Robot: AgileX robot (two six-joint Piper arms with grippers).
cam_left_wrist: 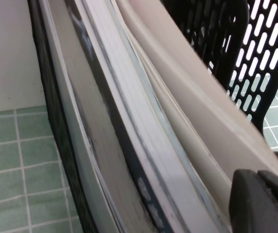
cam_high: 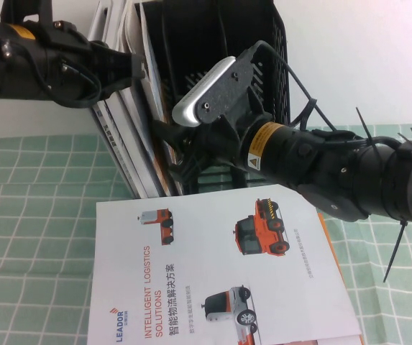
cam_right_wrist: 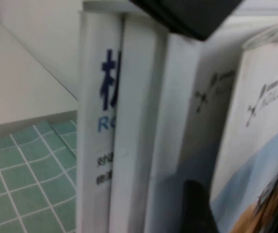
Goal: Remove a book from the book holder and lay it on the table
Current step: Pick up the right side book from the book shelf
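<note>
A plain white wall backs the table (cam_high: 33,237), which is covered in a mint-green cloth with a white grid. At the rear stands the black book holder (cam_high: 263,36), its slotted and mesh walls rising above a row of upright books and brochures packed into its left side. Flat on the cloth in front of it lies a white LEADOR brochure (cam_high: 213,280) showing orange vehicles and red lettering.

The right gripper (cam_high: 180,154) reaches in from the right and sits high against the front edges of the upright stack, well above the lying brochure. Its fingers stand spread wide, and from the high view I cannot tell whether they bracket any cover. In the right wrist view, the book (cam_right_wrist: 260,145), with its pale blue cover, sandy strip and AGILE-X mark, stands upright in the holder at the edge of the stack, next to white-spined volumes (cam_right_wrist: 129,136) with blue lettering.

The left gripper (cam_high: 137,68) comes in from the left at the upper part of the stack, its tip against the book tops. Its fingers are closed. The left wrist view looks along the leaning page edges, with the holder's vented wall beside them.
</note>
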